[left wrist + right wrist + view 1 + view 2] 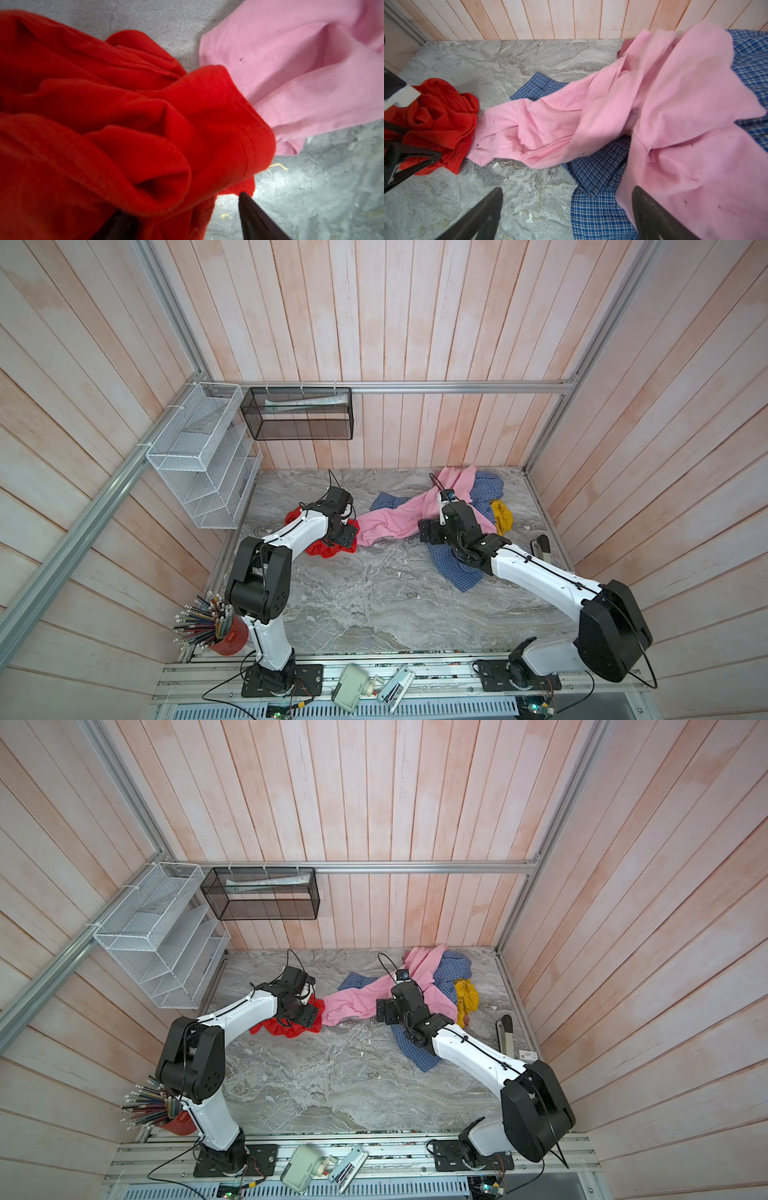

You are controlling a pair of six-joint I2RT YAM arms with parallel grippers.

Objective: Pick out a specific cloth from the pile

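Release seems to be the step in hand. The red cloth (320,549) is lying crumpled on the worktop (374,605) at about 10 o'clock from its centre, while the pile (482,489) is sitting at about 1 o'clock.

The left gripper (180,203) is hanging low over the cloth with its jaws standing apart. A red fold is draping over 1 finger and the other finger is showing bare. The right gripper (566,189) is also standing wide, holding nothing, just above the pink garment (591,116) and the checked shirt (598,172).

To finish well, the left arm should probably be rising straight up and slowly, so the draped fold is sliding off rather than snagging and lifting. The cloth's hem is touching the pink garment's end at its 3 o'clock side. Judging by that, a small nudge toward 9 o'clock would be making the separation cleaner. The thin fabric is likely clinging and dragging, so sideways sweeps are looking risky.

The worktop is showing a grey marbled pattern with pale flecks scattered on it. Pale plank walls and a metal frame are enclosing it. A white wire rack (199,456) and a black mesh basket (299,414) are hanging at 10 to 11 o'clock, and a red cup of pencils (226,639) is standing at 8 o'clock.
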